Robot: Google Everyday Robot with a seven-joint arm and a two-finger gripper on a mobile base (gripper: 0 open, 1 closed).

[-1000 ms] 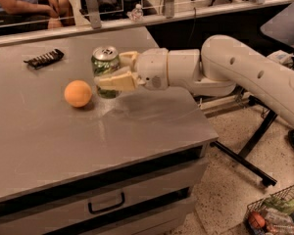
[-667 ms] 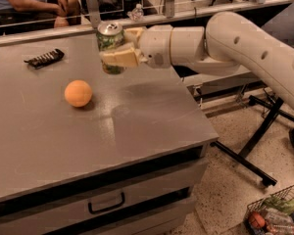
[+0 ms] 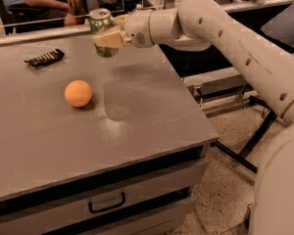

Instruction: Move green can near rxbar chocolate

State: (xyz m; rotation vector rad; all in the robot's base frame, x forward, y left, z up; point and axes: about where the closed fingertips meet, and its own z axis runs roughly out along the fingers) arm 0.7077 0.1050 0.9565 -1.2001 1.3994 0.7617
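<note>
Up behind the round orange ball (image 3: pixel 78 93), the cream two-finger gripper (image 3: pixel 106 39) grips the small green-and-white aluminium can (image 3: pixel 100 17) and covers its middle band — the silver top, the green upper side and the base show. Beyond the ball to its left, the flat dark brown snack bar wrapper (image 3: pixel 45 58) bears pale markings too small to read.

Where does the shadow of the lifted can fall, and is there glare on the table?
Camera view: the gripper, jaws shut on the green can, hangs over the table's far edge; a soft dark patch, probably its shadow, lies right of the orange ball; faint pale sheen beside it.
</note>
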